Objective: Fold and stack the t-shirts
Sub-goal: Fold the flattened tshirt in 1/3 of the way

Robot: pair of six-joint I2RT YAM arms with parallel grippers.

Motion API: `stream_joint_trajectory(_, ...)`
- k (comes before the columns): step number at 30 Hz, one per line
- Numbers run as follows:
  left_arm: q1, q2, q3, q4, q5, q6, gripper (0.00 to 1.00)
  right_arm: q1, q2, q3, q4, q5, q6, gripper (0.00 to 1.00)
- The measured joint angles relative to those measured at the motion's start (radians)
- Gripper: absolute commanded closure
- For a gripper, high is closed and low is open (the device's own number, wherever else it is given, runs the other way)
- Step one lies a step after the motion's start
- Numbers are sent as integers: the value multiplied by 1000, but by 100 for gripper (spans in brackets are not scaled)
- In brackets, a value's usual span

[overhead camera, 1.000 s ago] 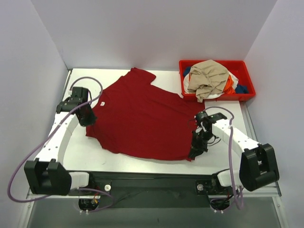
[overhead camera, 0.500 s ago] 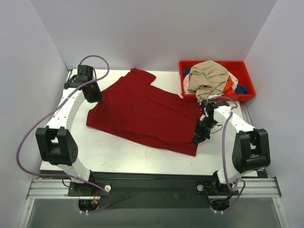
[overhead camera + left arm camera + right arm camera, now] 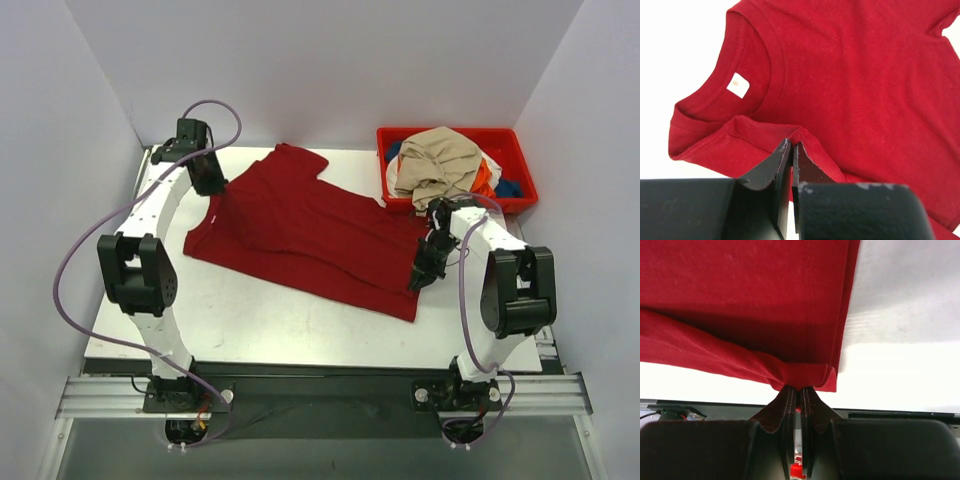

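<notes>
1. Red cloth: the dark red t-shirt (image 3: 310, 235) lies mid-table (image 3: 260, 320), with one layer doubled over another.
2. Its long axis runs from 10 o'clock to 4 o'clock. The neck, with its white label (image 3: 738, 85), is at the 10 o'clock end, and one sleeve points to 12 o'clock.
3. At 10 o'clock, the left gripper (image 3: 791, 145) is clenched on a fold near the neck.
4. At 4 o'clock, the right gripper (image 3: 799, 389) pinches the bunched hem.
5. Other t-shirts (image 3: 435, 160) are heaped in a red bin (image 3: 505, 204) at 2 o'clock.
</notes>
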Motion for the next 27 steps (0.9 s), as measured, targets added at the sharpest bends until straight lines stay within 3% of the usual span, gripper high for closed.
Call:
stream_joint_trajectory(13, -13, 139, 147, -10, 3, 18, 100, -22, 51, 30, 11, 43, -5, 100)
stream_joint_trajectory(15, -14, 177, 197, -23, 5, 20, 100, -24, 63, 40, 11, 48, -5, 95)
stream_joint_trajectory(20, -19, 246, 293, -47, 8, 35, 46, -29, 83, 68, 20, 66, 3, 57)
stream_joint_trajectory(23, -20, 259, 315, -59, 10, 37, 31, -37, 83, 92, 21, 78, 8, 44)
stream_joint_trajectory(27, -20, 257, 320, -60, 10, 38, 23, -50, 50, 115, 33, 101, 19, 40)
